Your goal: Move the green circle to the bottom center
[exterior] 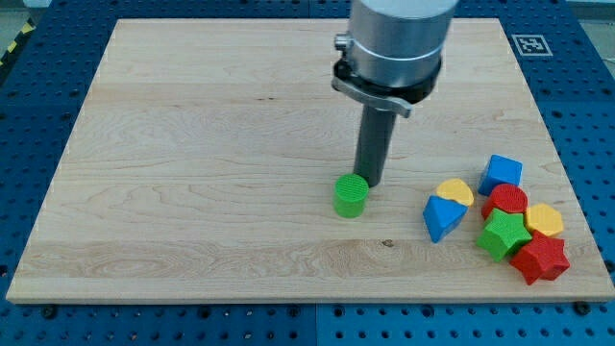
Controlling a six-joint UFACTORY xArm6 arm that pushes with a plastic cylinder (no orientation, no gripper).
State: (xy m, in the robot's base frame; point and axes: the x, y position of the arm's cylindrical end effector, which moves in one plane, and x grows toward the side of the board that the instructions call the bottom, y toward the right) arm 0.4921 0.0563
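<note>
Nearest, at the right edge of the pale wooden board (192,144), lies a tight cluster of plastic blocks: a red star (540,259), a green star-like block (504,234), a yellow block (544,219) half hidden behind them, a red block (506,200), a blue wedge (442,217), a yellow half-round piece (455,191) and a blue block (502,173). Left of these, near the board's centre, stands the ribbed green circle (352,195). My tip (370,184) sits just behind it on its right, apparently touching; it holds nothing. The arm's upper part is cut off.
</note>
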